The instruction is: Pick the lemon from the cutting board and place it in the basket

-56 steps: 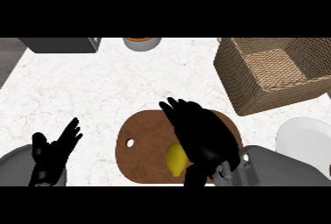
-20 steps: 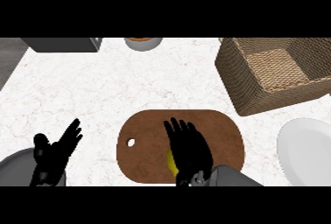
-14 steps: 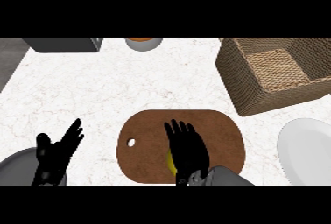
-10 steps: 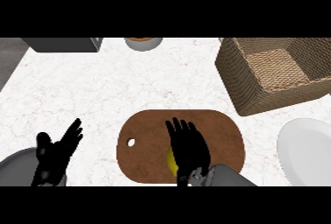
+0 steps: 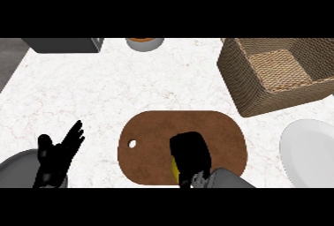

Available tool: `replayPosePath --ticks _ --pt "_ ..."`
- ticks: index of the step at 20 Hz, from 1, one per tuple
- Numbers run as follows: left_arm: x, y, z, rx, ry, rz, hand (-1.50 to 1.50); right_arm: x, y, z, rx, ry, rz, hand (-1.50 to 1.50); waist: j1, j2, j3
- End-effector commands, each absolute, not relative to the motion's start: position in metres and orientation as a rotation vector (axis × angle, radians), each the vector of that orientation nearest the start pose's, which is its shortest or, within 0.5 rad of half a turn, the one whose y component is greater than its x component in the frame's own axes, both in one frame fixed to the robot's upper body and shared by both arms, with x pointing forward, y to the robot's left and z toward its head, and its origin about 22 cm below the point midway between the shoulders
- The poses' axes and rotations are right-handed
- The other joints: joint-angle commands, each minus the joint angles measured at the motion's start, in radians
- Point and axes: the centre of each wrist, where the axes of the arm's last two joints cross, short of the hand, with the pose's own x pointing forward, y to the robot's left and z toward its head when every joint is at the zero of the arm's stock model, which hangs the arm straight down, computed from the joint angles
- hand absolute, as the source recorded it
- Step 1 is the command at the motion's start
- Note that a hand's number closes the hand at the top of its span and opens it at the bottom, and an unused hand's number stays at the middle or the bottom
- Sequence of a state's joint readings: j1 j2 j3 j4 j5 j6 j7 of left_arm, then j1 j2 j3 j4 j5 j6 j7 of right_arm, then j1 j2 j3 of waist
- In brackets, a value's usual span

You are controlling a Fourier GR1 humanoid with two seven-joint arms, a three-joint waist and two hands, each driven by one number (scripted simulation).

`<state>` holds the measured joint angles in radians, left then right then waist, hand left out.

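Head view: 1 lemon [image 5: 174,169], 1 cutting board [image 5: 157,141], 1 basket [image 5: 277,73], 2 hands.

One grey forearm, black left hand [image 5: 57,156], black right hand [image 5: 190,154]

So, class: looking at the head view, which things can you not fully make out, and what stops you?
- Lemon: only a yellow sliver shows; the right hand covers the rest.
- Right hand's hold on the lemon: cannot tell, its back faces the view.
- White plate: cut off by the right edge.
- Orange-filled bowl: cut by the top band.
- Dark grey box: likewise cut off.
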<state>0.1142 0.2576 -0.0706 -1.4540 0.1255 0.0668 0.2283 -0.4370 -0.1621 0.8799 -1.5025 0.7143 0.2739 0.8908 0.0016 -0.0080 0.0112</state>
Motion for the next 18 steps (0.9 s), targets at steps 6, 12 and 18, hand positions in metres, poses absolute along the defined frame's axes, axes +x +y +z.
replayPosePath --ticks 6,12,18 --pt "0.191 0.309 -0.056 0.166 -1.01 -0.038 0.0 0.211 -0.072 0.023 -0.721 -1.053 1.568 1.5 -0.006 0.007 -0.011" --pt "0.197 0.306 -0.043 0.152 -1.021 -0.026 0.0 0.182 -0.105 0.014 -0.752 -1.167 1.594 1.5 -0.008 0.006 -0.011" --pt "0.19 0.297 -0.061 0.171 -1.012 -0.008 0.0 0.192 -0.114 0.064 -0.636 -1.45 1.173 1.5 -0.024 0.008 -0.011"
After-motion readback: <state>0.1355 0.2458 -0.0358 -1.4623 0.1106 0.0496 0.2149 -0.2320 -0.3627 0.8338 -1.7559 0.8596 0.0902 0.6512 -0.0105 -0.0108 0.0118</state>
